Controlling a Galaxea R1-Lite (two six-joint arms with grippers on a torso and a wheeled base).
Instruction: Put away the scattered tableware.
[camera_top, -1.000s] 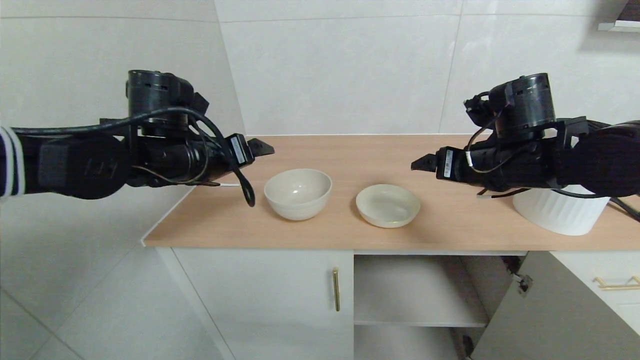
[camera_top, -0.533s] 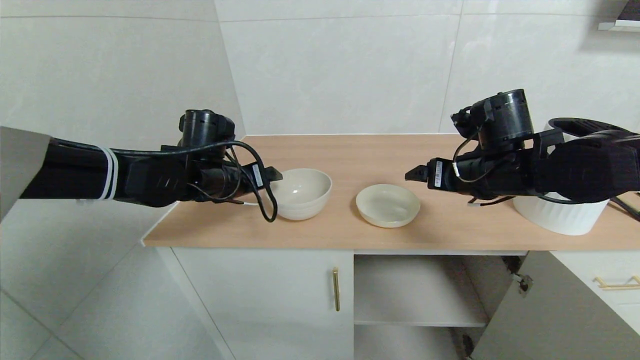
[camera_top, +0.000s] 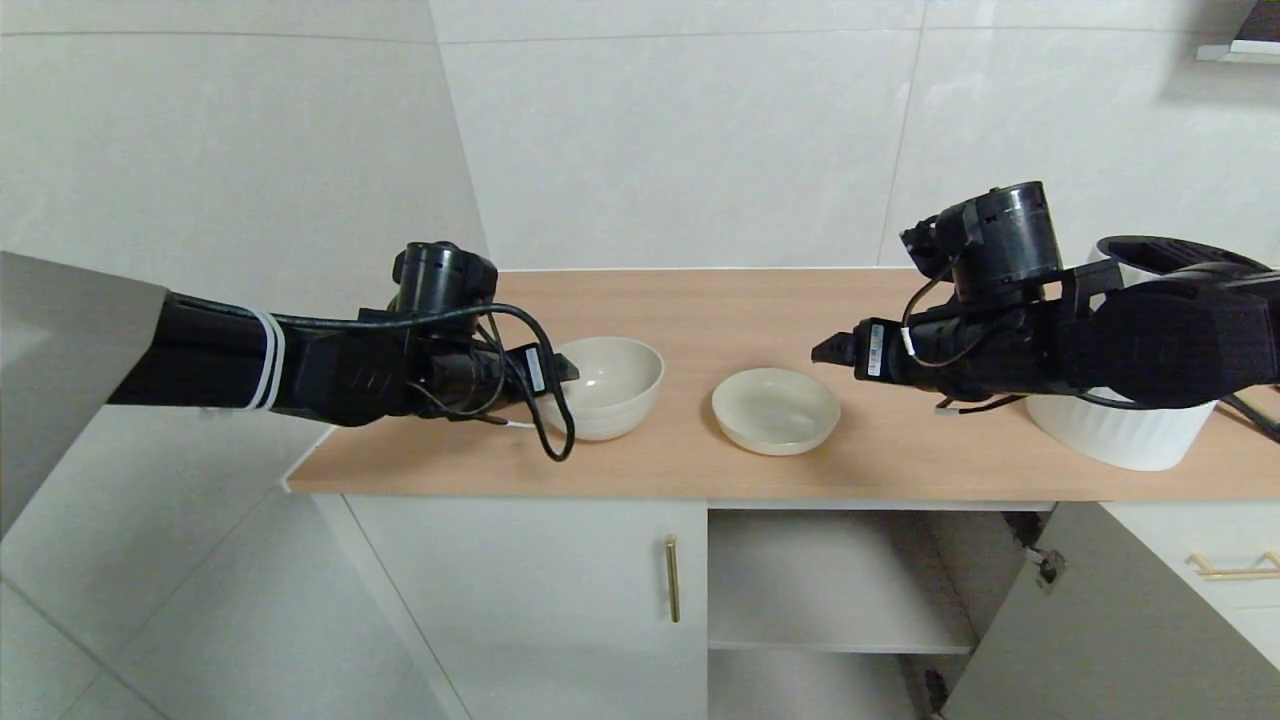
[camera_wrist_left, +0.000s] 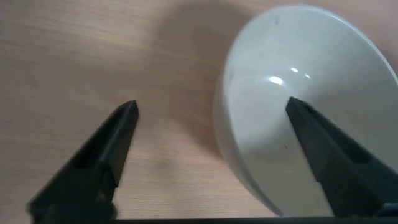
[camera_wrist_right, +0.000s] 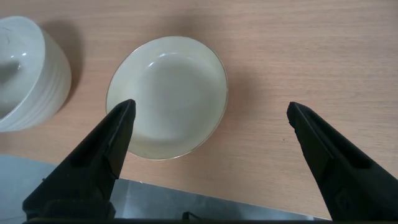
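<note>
Head view, things: The deep bowl (camera_top: 612, 385) sits on the worktop (camera_top: 700, 300). The shallow dish (camera_top: 777, 410) is near the deep bowl, on its right. The open cupboard shelf (camera_top: 830, 580) is below the deep bowl, to the right.
Head view, left arm: It lies low and flat. Your left end effector (camera_top: 560, 368) is at the deep bowl's left rim.
Head view, right arm: It is held level. Your right end effector (camera_top: 832, 352) hangs above the worktop, past the shallow dish from the deep bowl.
Left wrist view, end effector: It is open wide. One finger is over the inside of the deep bowl (camera_wrist_left: 267, 137), the other outside it, so the rim is between them.
Left wrist view, do it well: I think you are about to grab the rim. Go down a bit, then squeeze slowly. The bowl looks smooth and may slip or tip.
Right wrist view, end effector: It is open wide too, holding nothing, above the shallow dish (camera_wrist_right: 168, 99).
</note>
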